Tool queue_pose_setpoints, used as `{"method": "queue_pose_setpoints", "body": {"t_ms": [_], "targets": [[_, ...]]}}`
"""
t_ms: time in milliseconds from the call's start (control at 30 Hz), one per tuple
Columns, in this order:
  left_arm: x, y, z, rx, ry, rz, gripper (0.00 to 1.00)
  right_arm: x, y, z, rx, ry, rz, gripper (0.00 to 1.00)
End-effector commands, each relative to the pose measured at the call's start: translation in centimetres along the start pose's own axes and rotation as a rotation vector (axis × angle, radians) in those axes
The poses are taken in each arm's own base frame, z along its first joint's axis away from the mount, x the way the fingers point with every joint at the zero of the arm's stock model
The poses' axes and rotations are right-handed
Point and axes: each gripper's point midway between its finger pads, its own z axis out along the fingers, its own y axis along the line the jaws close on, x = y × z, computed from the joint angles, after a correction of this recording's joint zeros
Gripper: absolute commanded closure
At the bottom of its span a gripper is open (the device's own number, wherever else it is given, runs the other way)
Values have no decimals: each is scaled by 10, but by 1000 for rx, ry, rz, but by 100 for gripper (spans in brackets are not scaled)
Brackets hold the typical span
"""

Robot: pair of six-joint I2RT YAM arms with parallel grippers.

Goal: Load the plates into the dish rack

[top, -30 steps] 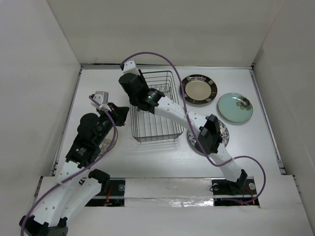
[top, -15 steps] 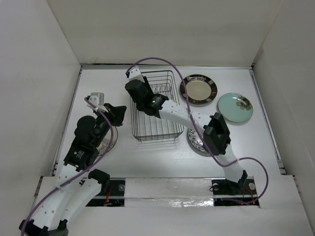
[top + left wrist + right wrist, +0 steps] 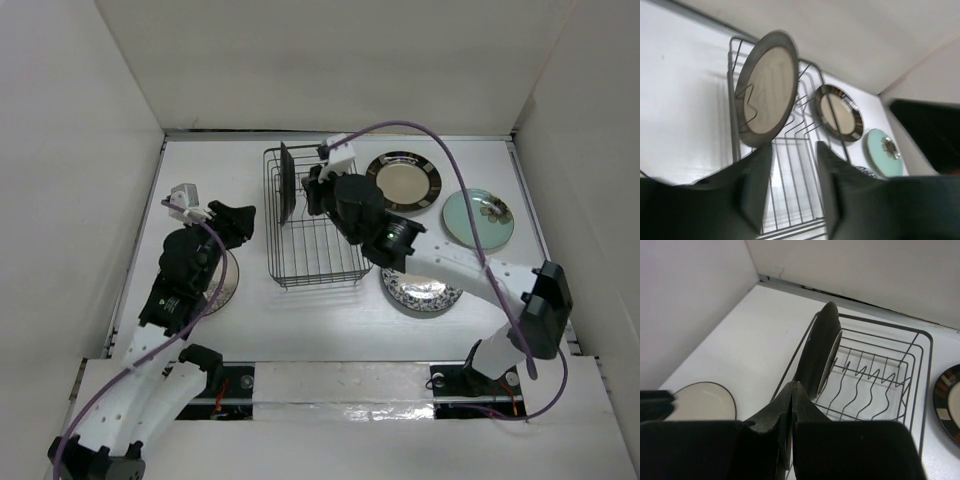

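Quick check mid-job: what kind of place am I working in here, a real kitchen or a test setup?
Most likely a lab test booth, not a kitchen: plain white panel walls box in a white table, and a black wire dish rack and dinner plates sit on it.

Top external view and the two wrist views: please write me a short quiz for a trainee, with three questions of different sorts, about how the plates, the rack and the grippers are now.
1. Multiple choice: how many plates stand in the dish rack? A) none B) one C) three
2. True or false: the pale teal plate lies flat on the table, to the right of the rack in the top view.
3. Fill in: the ____ gripper has its fingers apart and holds nothing.

Key:
1) B: one upright plate, at the rack's left side.
2) True.
3) Left: the left gripper is open, and the right gripper is shut.
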Motion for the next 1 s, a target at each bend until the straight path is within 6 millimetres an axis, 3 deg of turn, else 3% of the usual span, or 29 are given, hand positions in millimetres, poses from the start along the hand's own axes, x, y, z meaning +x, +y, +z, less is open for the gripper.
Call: {"method": "queue_pose_setpoints", "body": {"t_ms": [0, 33, 67, 100, 133, 167, 200, 233, 267, 300, 333, 367, 400, 433, 500, 567, 667, 700, 767, 967], "targets": [[20, 18, 23, -72, 31, -158, 57, -1, 8, -25, -92, -71, 121, 95], [25, 26, 27, -99, 47, -184, 51, 4, 5, -31, -93, -68, 144, 92], [26, 48, 30, -158, 45, -214, 44, -1, 2, -42, -105, -77, 172, 89], [32, 62, 34, -192, 65, -246, 41, 5, 3, -47, -120, -62, 197, 86], [41, 67, 35, -185, 119, -292, 39, 29, -1, -53, -127, -16, 182, 81], [45, 84, 34, -228, 140, -314, 38, 25, -1, -67, -149, -22, 192, 79], [42, 115, 32, -302, 147, -354, 38, 30, -5, -74, -146, -14, 204, 77], [51, 136, 23, -377, 182, -376, 38, 34, -9, -81, -152, -13, 204, 72], [56, 153, 14, -447, 196, -398, 41, 52, -14, -89, -158, 14, 189, 69], [57, 170, 6, -525, 193, -415, 42, 41, -20, -101, -162, -17, 191, 67], [66, 194, -13, -682, 199, -415, 43, 40, -25, -106, -155, -20, 189, 63], [69, 205, -24, -760, 193, -427, 49, 44, -32, -110, -140, -4, 179, 62], [66, 217, -37, -843, 161, -427, 50, 32, -34, -120, -157, -29, 201, 62], [65, 235, -59, -963, 148, -414, 48, 34, -29, -126, -195, -19, 211, 61], [67, 248, -79, -1112, 144, -420, 34, 28, -27, -136, -233, -26, 230, 60], [80, 246, -86, -1152, 235, -439, 25, 27, -27, -146, -258, -21, 233, 59], [114, 244, -102, -1238, 395, -514, 23, 41, -44, -147, -189, 6, 203, 59], [116, 248, -107, -1277, 409, -507, 23, 49, -61, -144, -116, 24, 177, 59], [121, 245, -119, -1340, 449, -526, 23, 49, -78, -144, -67, 28, 168, 59], [138, 238, -126, -1387, 576, -545, 19, 40, -99, -144, -94, -7, 204, 59]]}}
